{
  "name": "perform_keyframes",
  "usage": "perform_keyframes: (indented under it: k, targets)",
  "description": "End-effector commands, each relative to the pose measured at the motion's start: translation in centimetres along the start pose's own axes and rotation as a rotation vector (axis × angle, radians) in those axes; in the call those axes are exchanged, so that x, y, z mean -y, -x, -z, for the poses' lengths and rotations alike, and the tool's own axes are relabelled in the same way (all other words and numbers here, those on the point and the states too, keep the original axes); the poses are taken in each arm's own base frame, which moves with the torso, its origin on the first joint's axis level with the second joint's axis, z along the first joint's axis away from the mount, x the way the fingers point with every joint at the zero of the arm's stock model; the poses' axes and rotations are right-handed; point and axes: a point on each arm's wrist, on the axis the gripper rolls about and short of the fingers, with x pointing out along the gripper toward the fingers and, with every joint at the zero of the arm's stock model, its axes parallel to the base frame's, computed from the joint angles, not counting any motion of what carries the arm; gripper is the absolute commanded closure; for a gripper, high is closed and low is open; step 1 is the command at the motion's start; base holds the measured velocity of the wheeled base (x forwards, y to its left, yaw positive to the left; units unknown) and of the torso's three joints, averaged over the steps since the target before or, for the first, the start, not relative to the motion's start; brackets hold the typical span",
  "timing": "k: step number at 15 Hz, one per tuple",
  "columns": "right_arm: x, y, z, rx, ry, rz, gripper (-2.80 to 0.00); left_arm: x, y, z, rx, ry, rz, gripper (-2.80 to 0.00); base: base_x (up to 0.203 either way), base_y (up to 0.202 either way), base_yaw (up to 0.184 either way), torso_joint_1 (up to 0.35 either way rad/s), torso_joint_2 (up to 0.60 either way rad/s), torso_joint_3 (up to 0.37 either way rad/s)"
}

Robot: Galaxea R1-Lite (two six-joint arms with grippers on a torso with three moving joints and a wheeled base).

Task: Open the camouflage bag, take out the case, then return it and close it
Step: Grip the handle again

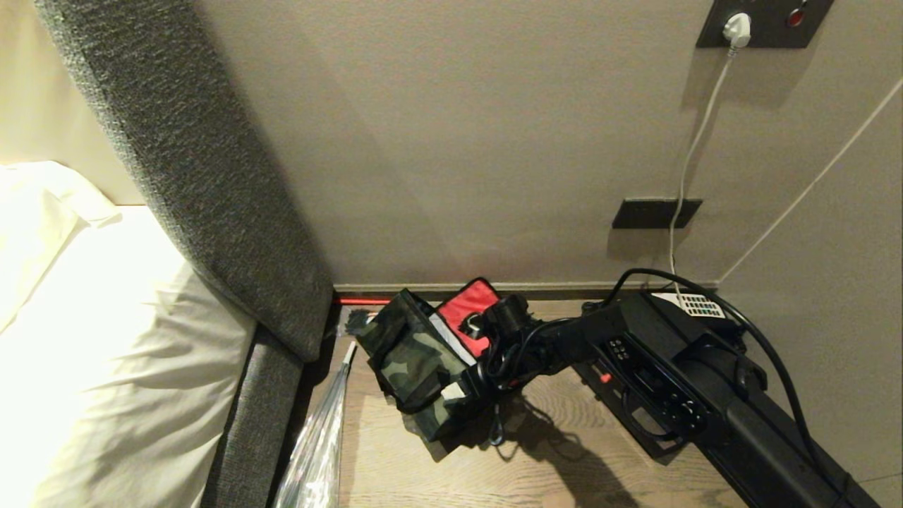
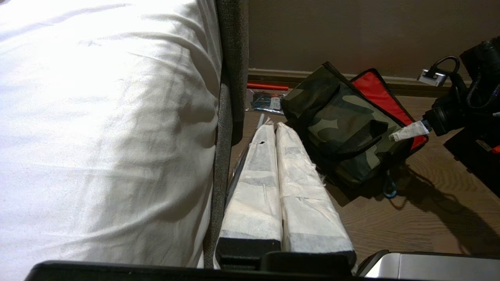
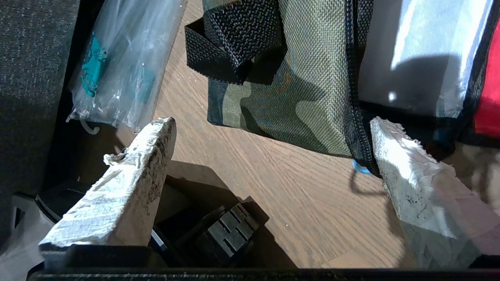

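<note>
Brown wood-grain boards make up the floor (image 1: 564, 451), which runs back to a plain beige wall (image 1: 494, 141) with a dark skirting strip along its foot. On the wall sit a dark socket plate (image 1: 765, 21) with a white plug (image 1: 736, 28) in it, its white cord (image 1: 688, 162) hanging down, and a second dark plate (image 1: 656, 213) lower down. To the left a bed (image 1: 92, 339) with white sheets fills the corner, edged by a grey woven headboard (image 1: 204, 183). A clear packet (image 1: 317, 451) lies on the floor beside the bed frame. The bag (image 1: 416, 367) stands on the floor near the wall, its lid thrown back so the red lining (image 1: 469, 305) faces up and the silver inner lining (image 3: 425, 47) shows. The case is not visible in any view. The right gripper (image 1: 462, 384) hangs at the bag's near end with its taped fingers (image 3: 129, 171) spread wide, one just beside the zipper edge, nothing between them. The left gripper (image 2: 278, 164) is parked by the bed, its taped fingers pressed together and empty. A black telephone (image 1: 656, 381) lies under the right arm
</note>
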Motion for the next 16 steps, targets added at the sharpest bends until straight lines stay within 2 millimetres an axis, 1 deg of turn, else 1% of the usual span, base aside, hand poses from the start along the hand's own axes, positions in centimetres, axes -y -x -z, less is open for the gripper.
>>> perform_keyframes:
  k: [1, 3, 7, 14, 16]
  targets:
    - [0.04, 0.01, -0.13, 0.014, 0.014, -0.007, -2.8, 0.0, 0.0, 0.05, 0.0, 0.0, -0.001, 0.0, 0.0, 0.0, 0.0, 0.0, 0.0, 0.0]
    - [0.16, -0.05, -0.43, 0.05, 0.027, -0.001, -2.8, 0.0, 0.0, 0.05, 0.0, 0.0, -0.001, 0.0, 0.0, 0.0, 0.0, 0.0, 0.0, 0.0]
    - [0.49, -0.4, 0.0, 0.044, 0.025, 0.013, -2.8, 0.0, 0.0, 0.05, 0.0, -0.001, -0.001, 0.0, 0.0, 0.0, 0.0, 0.0, 0.0, 0.0]
    - [0.46, -0.36, -0.15, 0.063, 0.026, 0.022, -2.8, 0.0, 0.0, 0.05, 0.0, 0.0, -0.001, 0.0, 0.0, 0.0, 0.0, 0.0, 0.0, 0.0]
    - [0.57, -0.34, -0.14, 0.057, 0.008, 0.057, -2.8, 0.0, 0.0, 0.05, 0.0, 0.0, -0.001, 0.0, 0.0, 0.0, 0.0, 0.0, 0.0, 0.0]
